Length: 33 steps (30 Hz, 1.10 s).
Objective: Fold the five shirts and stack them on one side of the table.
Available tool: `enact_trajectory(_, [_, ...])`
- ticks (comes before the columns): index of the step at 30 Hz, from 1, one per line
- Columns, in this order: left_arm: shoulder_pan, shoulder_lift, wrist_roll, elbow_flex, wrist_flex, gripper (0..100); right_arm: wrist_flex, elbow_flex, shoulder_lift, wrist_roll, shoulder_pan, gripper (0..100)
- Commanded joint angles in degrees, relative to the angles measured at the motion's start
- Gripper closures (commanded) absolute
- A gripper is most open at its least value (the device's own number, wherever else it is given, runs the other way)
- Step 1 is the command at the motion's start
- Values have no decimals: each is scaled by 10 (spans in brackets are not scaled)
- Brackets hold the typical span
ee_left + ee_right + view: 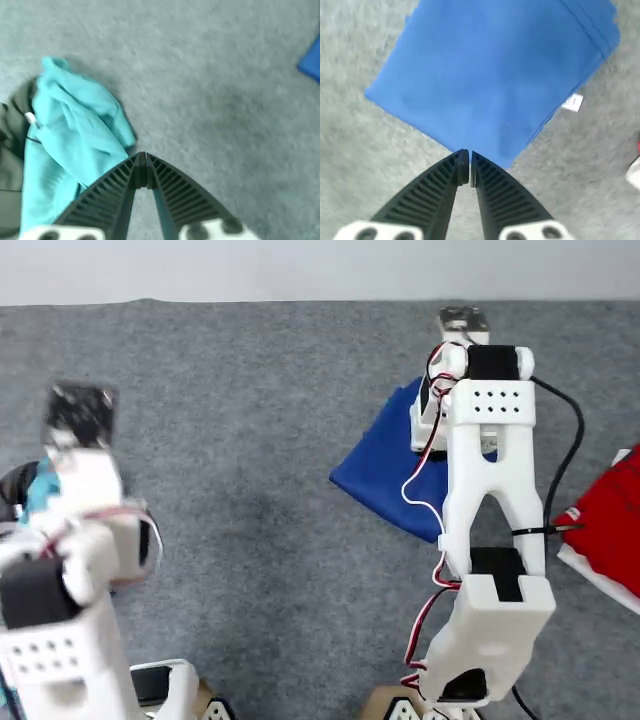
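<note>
A: Right pincer (465, 165)?
B: Clenched, empty, over the folded blue cloth shirt (490, 75). It lies flat on the grey felt counter (250, 440), likely the stack's base.
A: Left pincer (141, 165)?
B: Clenched, empty, beside the crumpled turquoise shirt (70, 135), which probably awaits folding.

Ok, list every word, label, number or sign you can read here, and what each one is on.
No text here can be read.
White tag at the edge of the blue shirt: too small to read.
Small pale tag on the turquoise shirt: too small to read.
</note>
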State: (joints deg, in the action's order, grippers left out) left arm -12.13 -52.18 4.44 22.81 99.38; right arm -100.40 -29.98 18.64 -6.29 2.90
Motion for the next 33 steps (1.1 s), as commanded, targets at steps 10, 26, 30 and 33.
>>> enact_trajectory(10, [8,-290,-3,313,-168,994,19,-14,43,-222,3,990])
enact_trajectory(26, [11,-519,3,581,-247,994,64,-14,65,-224,-14,990])
enact_trajectory(30, [11,-521,36,611,-256,994,87,-14,65,-224,-34,990])
enact_trajectory(33, [11,-521,57,645,-269,994,81,-14,65,-223,-40,990])
